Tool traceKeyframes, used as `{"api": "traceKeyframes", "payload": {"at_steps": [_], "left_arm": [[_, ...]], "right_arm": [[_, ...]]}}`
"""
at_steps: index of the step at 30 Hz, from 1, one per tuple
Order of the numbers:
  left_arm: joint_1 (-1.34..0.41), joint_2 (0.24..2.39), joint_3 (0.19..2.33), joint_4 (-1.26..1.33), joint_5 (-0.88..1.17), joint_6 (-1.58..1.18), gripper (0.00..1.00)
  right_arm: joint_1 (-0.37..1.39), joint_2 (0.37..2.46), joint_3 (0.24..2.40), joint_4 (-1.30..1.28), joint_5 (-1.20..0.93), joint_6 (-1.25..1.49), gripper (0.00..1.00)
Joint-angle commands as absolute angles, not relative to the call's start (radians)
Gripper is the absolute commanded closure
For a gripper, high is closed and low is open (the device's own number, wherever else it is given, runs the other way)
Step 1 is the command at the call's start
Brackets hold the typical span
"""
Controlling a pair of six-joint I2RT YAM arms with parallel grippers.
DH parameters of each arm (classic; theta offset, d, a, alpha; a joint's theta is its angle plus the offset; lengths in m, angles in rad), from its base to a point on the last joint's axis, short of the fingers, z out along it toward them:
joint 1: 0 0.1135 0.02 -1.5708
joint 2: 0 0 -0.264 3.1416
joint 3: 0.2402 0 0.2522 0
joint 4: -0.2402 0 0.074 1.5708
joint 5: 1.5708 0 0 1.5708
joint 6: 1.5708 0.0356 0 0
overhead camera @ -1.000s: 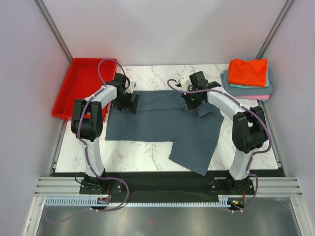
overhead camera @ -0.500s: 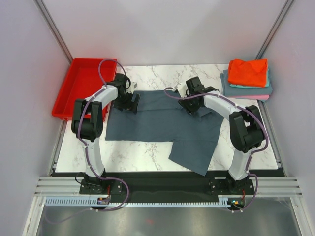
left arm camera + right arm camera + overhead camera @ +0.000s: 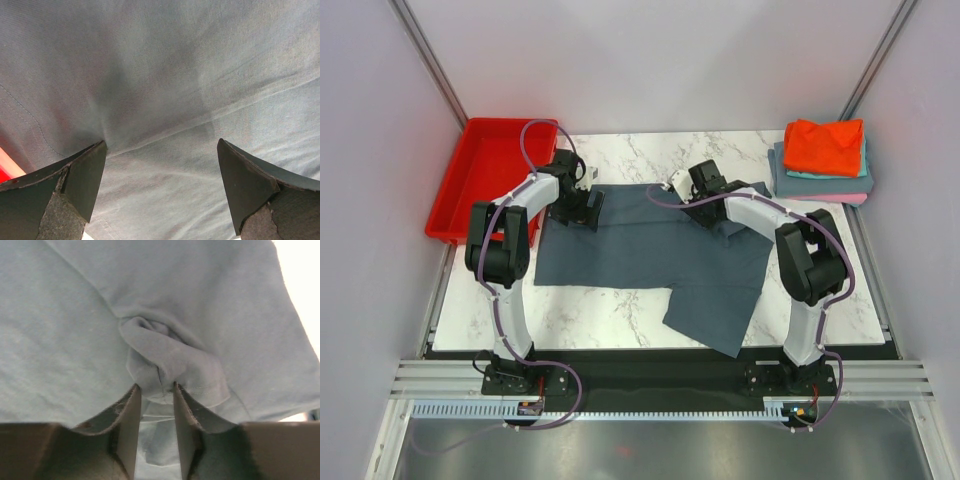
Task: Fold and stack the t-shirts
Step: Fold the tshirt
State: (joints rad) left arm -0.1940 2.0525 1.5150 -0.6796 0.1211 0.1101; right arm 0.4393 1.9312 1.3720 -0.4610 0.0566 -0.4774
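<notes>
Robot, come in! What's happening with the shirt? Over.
Left end effector open over blue-grey t-shirt. Right end effector around bunched fold, grip unclear. Folded stack far right.

Marble table (image 3: 600, 312) — slate t-shirt (image 3: 650, 245), folded shirt stack (image 3: 823, 150).

Ctr under slate shirt (image 3: 640, 250); bare tabletop (image 3: 590, 315) nr front-L; stack (image 3: 823, 150) far-R.

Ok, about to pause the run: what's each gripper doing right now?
Left gripper: wide open over the blue-grey t-shirt, holding nothing.
Right gripper: closing on a bunched fold of the same t-shirt.
</notes>
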Motion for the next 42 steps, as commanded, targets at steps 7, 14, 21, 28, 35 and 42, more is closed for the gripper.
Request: {"api": "traceKeyframes", "payload": {"at_steps": [7,14,21,28,35,42], "left_arm": [[-0.199,2.065,1.546,-0.678,0.107,0.126,0.01],[-0.199,2.065,1.546,-0.680,0.113,0.126,0.01],[-0.199,2.069,1.545,-0.675,0.117,0.126,0.01],[-0.199,2.072,1.549,-0.673,0.123,0.121,0.01],[-0.199,2.063,1.543,-0.673,0.120,0.124,0.01],[-0.199,2.056,1.526,-0.673,0.107,0.135,0.01]], "right_arm": [[0.466,1.910,1.364,-0.408,0.144,-0.509,0.93],[0.485,1.890,1.455,-0.555,0.112,-0.483,1.00],[0.486,1.945,1.655,-0.830,0.025,-0.414,1.00],[0.488,2.063,1.772,-1.008,-0.133,-0.328,0.82],[0.405,1.965,1.638,-0.999,-0.283,-0.272,0.59],[0.106,1.897,1.540,-1.008,-0.737,-0.184,0.60]]}}
